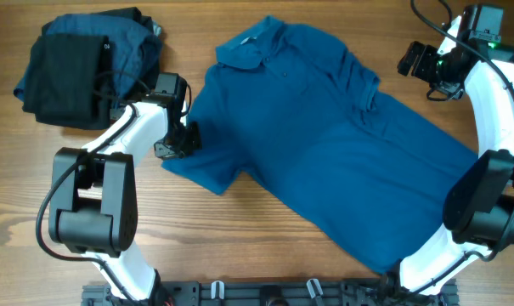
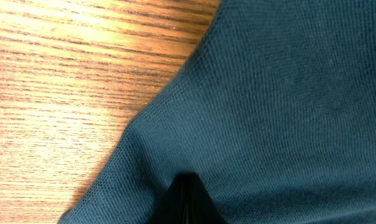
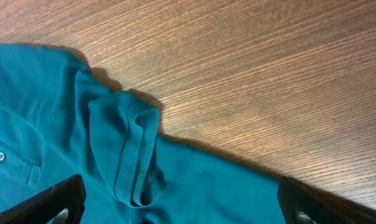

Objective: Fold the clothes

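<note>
A large medium-blue polo shirt [image 1: 324, 144] lies spread on the wooden table, its collar [image 1: 252, 47] toward the back. My left gripper [image 1: 182, 140] sits at the shirt's left sleeve. In the left wrist view its jaws [image 2: 186, 200] are shut, with blue fabric [image 2: 275, 99] bunched around the tip. My right gripper [image 1: 414, 59] hovers open at the back right, above the shirt's other sleeve. That sleeve's cuff [image 3: 135, 155] lies folded over between the wide-apart fingers [image 3: 63, 199], untouched. A pile of black and dark blue clothes [image 1: 78, 64] rests at the back left.
Bare wooden table [image 1: 265, 255] shows in front of the shirt and at the back right [image 3: 250, 68]. The left arm's body [image 1: 87, 204] stands at the front left, the right arm's [image 1: 482, 204] at the front right, over the shirt's hem. A black rail [image 1: 265, 293] runs along the front edge.
</note>
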### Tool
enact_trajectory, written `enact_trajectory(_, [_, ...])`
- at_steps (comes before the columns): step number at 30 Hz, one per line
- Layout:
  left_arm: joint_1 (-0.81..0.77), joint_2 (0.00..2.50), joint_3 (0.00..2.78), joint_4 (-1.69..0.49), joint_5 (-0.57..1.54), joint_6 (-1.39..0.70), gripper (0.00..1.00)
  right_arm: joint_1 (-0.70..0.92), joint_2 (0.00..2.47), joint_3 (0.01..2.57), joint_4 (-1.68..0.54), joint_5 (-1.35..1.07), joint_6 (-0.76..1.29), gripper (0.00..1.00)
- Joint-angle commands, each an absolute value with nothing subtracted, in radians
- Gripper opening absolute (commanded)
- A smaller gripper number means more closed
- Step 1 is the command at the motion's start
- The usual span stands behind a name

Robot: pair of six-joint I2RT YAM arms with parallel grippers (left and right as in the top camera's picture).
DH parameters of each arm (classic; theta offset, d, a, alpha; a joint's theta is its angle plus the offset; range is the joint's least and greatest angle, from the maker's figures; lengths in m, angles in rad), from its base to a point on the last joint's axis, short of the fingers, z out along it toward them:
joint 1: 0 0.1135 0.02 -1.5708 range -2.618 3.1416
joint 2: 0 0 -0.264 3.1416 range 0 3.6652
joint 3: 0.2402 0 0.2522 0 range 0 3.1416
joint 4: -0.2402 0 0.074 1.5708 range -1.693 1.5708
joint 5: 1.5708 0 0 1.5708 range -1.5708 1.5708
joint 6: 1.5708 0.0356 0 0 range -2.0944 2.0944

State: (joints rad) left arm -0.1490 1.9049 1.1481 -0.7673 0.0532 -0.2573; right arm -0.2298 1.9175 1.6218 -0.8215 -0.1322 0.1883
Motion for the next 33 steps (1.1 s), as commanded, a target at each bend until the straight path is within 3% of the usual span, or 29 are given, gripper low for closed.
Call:
enact_trajectory(1, [-0.142, 1.953, 1.096, -0.805, 0.006, -0.278, 0.04, -0.228, 1.908, 1.625, -0.819, -0.127, 0.184, 1.00])
enact_trajectory(7, [-0.142, 1.816, 1.119, -0.763, 0.033, -0.278, 0.04, -0.228, 1.908, 1.625, -0.819, -0.127, 0.184, 1.00])
enact_trajectory(16, [-0.142, 1.938, 1.111, -0.651, 0.033, -0.278, 0.04, -0.228, 1.908, 1.625, -0.819, -0.127, 0.184, 1.00])
enact_trajectory(24, [-0.129, 2.007, 1.111, -0.830, -0.145, -0.361, 0.04, -0.228, 1.908, 1.625, -0.819, -0.127, 0.184, 1.00])
enact_trajectory(33, [0.007, 2.009, 1.007, -0.870, -0.158, -0.405, 0.04, -0.228, 1.908, 1.625, -0.819, -0.126, 0.184, 1.00])
